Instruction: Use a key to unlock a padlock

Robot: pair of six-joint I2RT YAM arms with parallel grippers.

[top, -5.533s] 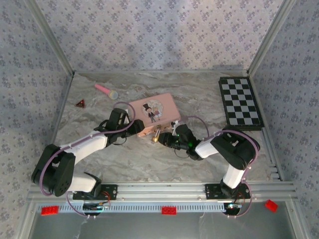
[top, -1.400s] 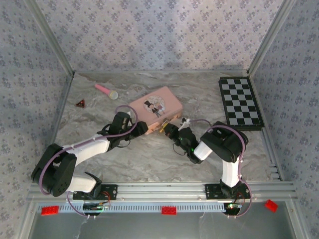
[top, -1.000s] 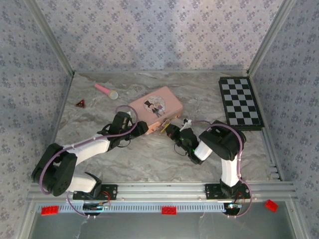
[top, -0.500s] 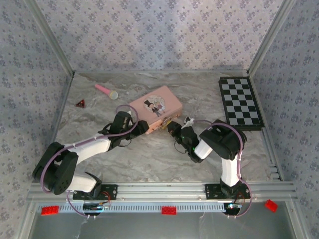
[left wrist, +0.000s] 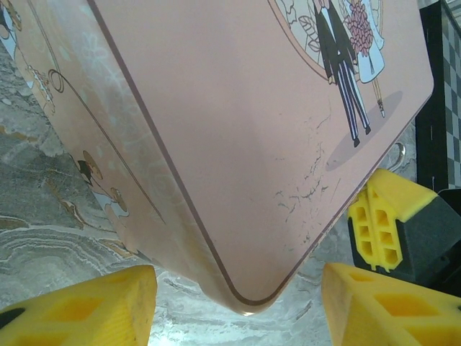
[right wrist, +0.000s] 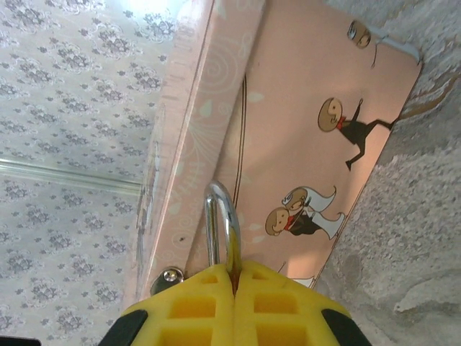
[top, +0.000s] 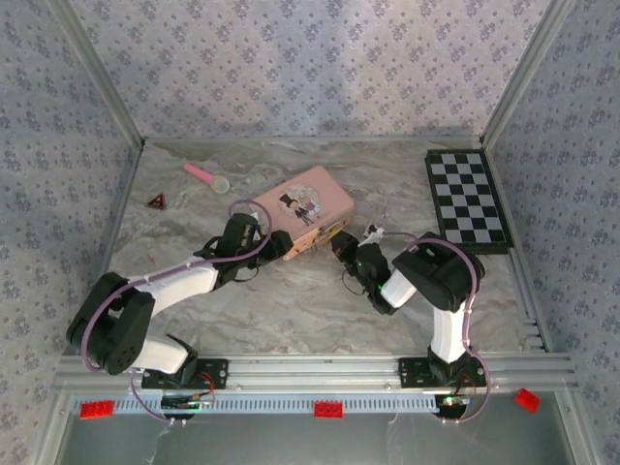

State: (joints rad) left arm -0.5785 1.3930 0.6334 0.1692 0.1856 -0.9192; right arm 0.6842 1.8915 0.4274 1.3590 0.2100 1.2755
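Spanning the top view, the marble bench (top: 291,310) is seen with a checkerboard (top: 469,199) laid at its far right edge and a pink picture tin (top: 302,205) lying askew near the middle. The tin's near corner is flanked by the left pincer (left wrist: 238,317), whose yellow fingers are spread wide apart on either side of it. The right pincer (right wrist: 232,277) is brought up against the tin's near right side, its fingers closed together on the padlock (right wrist: 209,227). The padlock's body is hidden behind the pads, and its silvery shackle is seen rising from between them beside the tin's wall.
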